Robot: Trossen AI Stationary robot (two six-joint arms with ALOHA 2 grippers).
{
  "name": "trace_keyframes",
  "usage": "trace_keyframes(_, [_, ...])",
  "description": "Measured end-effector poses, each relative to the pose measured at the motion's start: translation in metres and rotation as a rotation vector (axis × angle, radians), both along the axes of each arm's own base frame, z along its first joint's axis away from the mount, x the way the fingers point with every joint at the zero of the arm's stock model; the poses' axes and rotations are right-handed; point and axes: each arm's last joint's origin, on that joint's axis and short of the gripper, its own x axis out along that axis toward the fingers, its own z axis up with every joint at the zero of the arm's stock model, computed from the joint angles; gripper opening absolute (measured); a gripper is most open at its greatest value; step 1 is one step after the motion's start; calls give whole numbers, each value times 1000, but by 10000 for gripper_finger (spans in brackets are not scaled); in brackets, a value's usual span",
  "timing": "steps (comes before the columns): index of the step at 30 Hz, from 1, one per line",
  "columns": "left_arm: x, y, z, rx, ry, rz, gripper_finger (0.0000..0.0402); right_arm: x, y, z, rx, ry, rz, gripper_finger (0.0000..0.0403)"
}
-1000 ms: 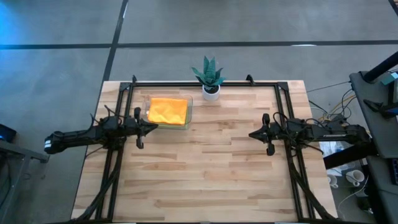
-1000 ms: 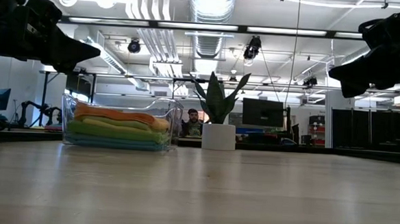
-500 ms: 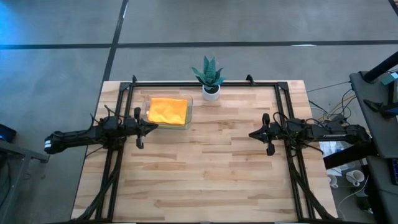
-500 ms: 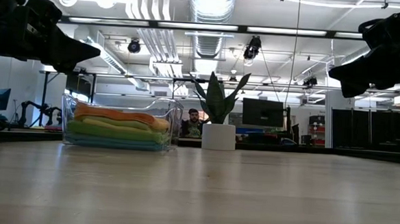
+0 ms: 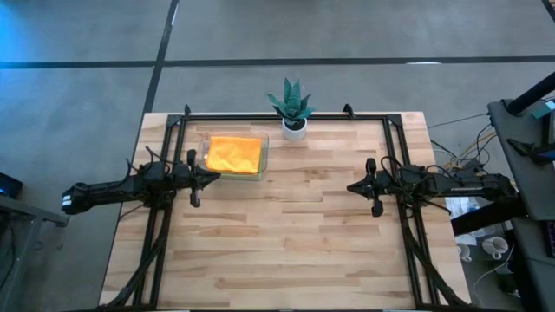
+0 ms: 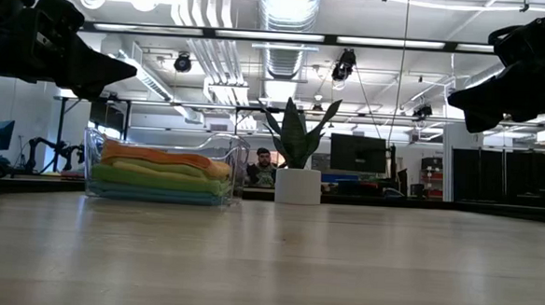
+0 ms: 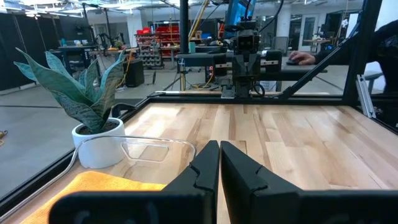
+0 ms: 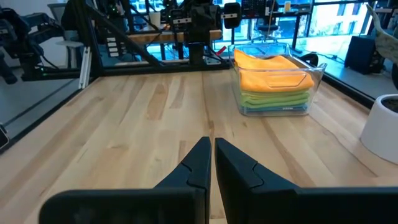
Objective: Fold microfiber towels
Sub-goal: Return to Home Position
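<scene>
Folded microfiber towels (image 5: 234, 154), orange on top, stacked in the clear plastic bin (image 5: 264, 158), far left of wooden worktop (image 5: 295, 234). My left fingers (image 5: 213, 176) pressed together, hovering just near-side of bin. My right fingers (image 5: 354, 186) also together, above worktop's right side, well apart from bin

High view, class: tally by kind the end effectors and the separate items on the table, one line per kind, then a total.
End effector: 2, the left end effector and the right end effector
Clear tray: 1
Stack of folded towels: 1, inside the tray
Potted plant: 1
Total: 5
</scene>
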Motion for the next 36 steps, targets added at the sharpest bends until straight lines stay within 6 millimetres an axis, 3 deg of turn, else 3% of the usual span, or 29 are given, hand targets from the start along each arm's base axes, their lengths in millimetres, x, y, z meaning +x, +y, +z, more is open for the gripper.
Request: trace_keyframes(36, [0,0,0,0,0,0,0,0,0,0,9,0,-1,18])
